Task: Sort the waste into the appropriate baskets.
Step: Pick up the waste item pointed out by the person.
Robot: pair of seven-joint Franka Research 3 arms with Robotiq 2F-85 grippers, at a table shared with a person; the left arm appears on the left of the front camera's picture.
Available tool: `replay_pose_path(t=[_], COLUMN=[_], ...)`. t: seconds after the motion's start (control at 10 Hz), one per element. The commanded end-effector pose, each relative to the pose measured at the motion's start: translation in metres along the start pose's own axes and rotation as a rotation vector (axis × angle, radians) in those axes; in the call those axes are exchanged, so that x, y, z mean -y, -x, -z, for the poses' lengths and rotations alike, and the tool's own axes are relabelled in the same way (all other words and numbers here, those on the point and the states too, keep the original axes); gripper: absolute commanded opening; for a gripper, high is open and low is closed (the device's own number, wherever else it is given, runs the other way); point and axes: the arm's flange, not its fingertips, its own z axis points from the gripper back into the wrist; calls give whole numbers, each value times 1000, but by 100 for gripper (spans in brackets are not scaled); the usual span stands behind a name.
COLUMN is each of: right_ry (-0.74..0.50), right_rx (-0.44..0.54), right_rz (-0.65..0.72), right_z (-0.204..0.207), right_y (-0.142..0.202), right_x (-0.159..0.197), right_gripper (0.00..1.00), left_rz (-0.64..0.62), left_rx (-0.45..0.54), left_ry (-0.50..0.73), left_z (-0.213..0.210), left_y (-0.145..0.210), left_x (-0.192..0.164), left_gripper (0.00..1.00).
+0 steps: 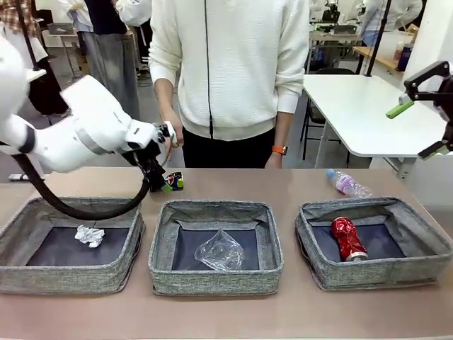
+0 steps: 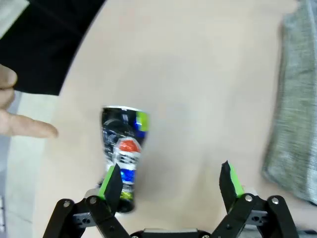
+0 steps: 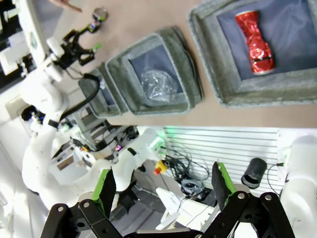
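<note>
Your left gripper hangs low over the table with its jaws spread wide, just past the far rims of the left basket and the middle basket. The dented dark-blue can sits right at its fingertips. In the left wrist view, one green pad overlaps the lower end of the can; you cannot tell whether it touches. The other pad has bare tabletop all around it, and open table runs from there to the grey basket wall at the picture's edge. On the can's other side you have less room: a finger of the person's hand points in near it, by the table's far edge. The can is pinched at the waist, with blue, white, red and green print and a silver rim. Your right gripper is raised high off to the right, jaws apart and holding nothing. A white paper wad lies in the left basket, a clear plastic piece in the middle one, and a dented red can in the right basket. A small clear bottle lies on the table just behind that basket.
</note>
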Motion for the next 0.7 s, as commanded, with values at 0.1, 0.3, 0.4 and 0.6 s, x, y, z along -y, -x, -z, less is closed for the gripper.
replay_pose_path(t=[0.1, 0.3, 0.4, 0.6], right_ry=[-16, -16, -16, -16], right_rx=[-6, -6, -6, -6], right_rz=[5, 5, 5, 5], right_z=[0, 0, 0, 0], right_y=[2, 2, 2, 2], right_x=[0, 0, 0, 0], right_gripper=[100, 100, 100, 100], left_rz=[-13, -59, -68, -71], left_rx=[-43, -9, -13, -19], left_ry=[-116, -95, -80, -47], left_z=[10, 4, 8, 21], left_y=[-7, -3, -1, 1], left_x=[-29, -37, -37, -34], left_gripper=[100, 100, 100, 100])
